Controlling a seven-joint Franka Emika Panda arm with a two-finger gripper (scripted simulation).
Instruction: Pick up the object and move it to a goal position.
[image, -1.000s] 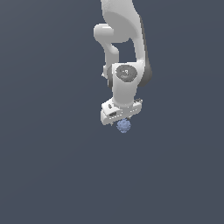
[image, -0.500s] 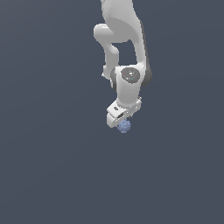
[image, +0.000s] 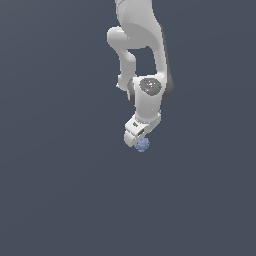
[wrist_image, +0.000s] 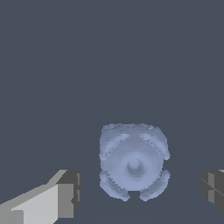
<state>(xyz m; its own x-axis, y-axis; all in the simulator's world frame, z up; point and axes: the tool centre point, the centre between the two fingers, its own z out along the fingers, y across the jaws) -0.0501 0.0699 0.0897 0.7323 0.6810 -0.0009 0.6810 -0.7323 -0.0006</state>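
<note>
Exterior view: the white, glossy, jointed robot arm (image: 142, 55) came down from the top edge of the frame over a flat, plain dark slate-grey surface (image: 60, 190). At the arm's lower end sat the white blocky gripper (image: 138, 139), tilted, with its tip down and slightly toward the exterior view's left. The small, bumpy, roundish pale blue-lavender lump (image: 142, 144) sat directly at the gripper's tip, touching or overlapping its outline in this view. The lump looked much smaller than the gripper body. Whether the lump rested on the surface or hung clear of it could not be told from this angle; no shadow showed.

Wrist view: the lump (wrist_image: 133, 161) filled the space between the two fingertips, berry-like, with a ring of rounded knobs around a central nub. One finger (wrist_image: 57, 199), pale grey with a darker pad, stood on one side of the lump; the dark pad of the other finger (wrist_image: 213, 189) showed on the opposite side, cut off by the frame edge. A strip of grey surface showed between the lump and each pad, wider beside the second. The jaws stood spread apart with the lump between them and not pinched, so the gripper (wrist_image: 139, 192) read as released, though the second pad was only partly in frame.
</note>
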